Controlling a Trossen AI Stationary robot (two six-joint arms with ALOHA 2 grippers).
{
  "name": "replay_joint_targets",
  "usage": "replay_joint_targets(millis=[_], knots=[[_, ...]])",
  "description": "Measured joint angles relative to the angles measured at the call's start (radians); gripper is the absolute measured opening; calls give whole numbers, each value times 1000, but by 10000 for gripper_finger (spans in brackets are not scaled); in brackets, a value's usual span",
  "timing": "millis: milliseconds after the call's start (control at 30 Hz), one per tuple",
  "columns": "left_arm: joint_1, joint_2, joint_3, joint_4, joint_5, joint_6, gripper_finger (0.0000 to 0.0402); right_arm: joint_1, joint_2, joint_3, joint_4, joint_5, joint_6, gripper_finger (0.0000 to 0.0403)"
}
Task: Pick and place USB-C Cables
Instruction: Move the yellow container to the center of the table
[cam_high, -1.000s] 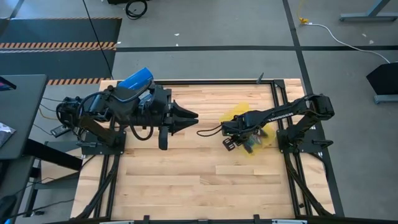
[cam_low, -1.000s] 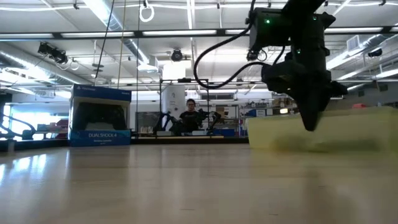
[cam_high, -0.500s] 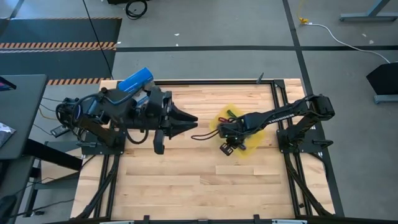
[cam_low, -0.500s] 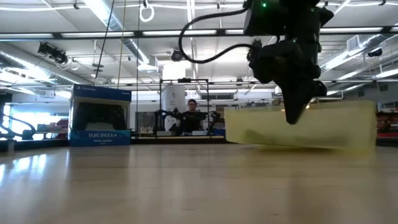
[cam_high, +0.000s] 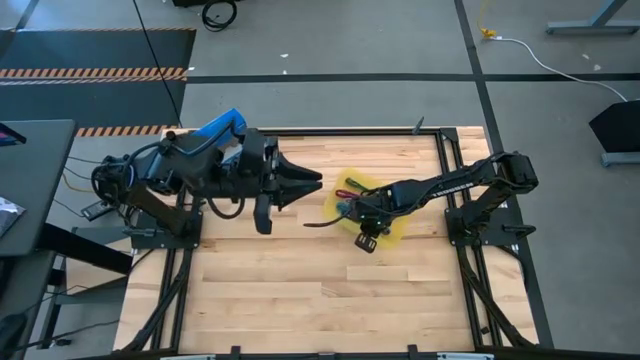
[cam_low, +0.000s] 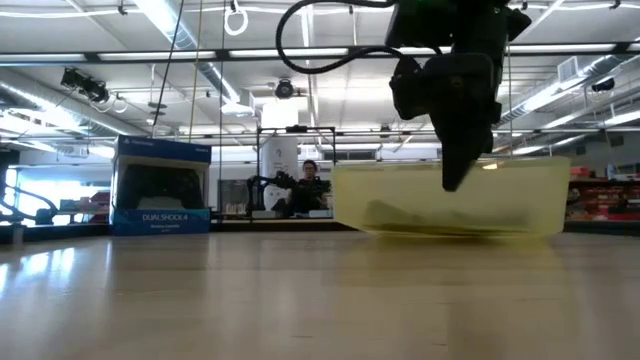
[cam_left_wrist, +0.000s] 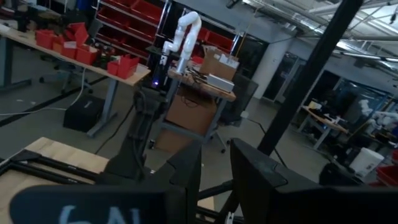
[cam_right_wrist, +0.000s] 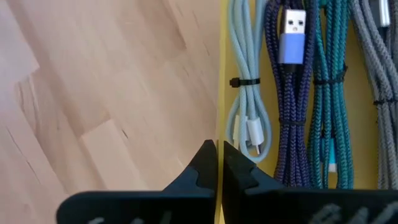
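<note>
A shallow yellow tray (cam_high: 392, 228) is held just above the wooden table right of centre; it also shows in the low view (cam_low: 520, 195). Cable bundles lie side by side in it: pale blue (cam_right_wrist: 244, 93), purple (cam_right_wrist: 289, 106), teal (cam_right_wrist: 323, 112) and grey (cam_right_wrist: 373, 56), and a maroon one (cam_high: 352, 187) shows from above. My right gripper (cam_right_wrist: 219, 152) points down at the tray's near wall, shut on it. My left gripper (cam_high: 312, 181) hangs above the table left of the tray, pointing right, slightly open and empty. My right gripper pinches the tray's thin upright wall (cam_right_wrist: 219, 124) between its two fingers, one inside the tray next to the pale blue bundle and one outside over the wood. The fingers come from above, pointing down. The tray's bottom is a little off the table.
A blue box (cam_low: 160, 185) stands at the table's far left, under my left arm (cam_high: 220, 128). A dark cord (cam_high: 318, 222) trails from my right arm over the wood. Black frame rails run along the table's edges. Bare wood lies toward the near edge.
My right gripper has moved toward the table's left, staying shut on the tray wall. The tray has been carried left just above the table with it and turned a little, uncovering more of the cable bundles in the high view.
</note>
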Motion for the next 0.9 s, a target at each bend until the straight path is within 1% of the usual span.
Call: replay_joint_targets(millis=[167, 333, 500, 667, 833, 900], knots=[[16, 1, 0, 3, 0, -10, 93, 0, 0, 0, 11, 3, -125, 2], [17, 1, 0, 3, 0, 47, 93, 0, 0, 0, 16, 18, -231, 2], [33, 1, 0, 29, -4, -34, 93, 4, 0, 0, 17, 0, -311, 2], [29, 10, 0, 28, -52, -87, 93, 12, 0, 0, 49, -51, -364, 2], [27, 58, -1, -8, -135, -61, 93, 31, 0, 0, 74, -70, -357, 2], [27, 82, -1, -2, -154, -66, 93, 41, 8, 0, 102, -75, -352, 2]])
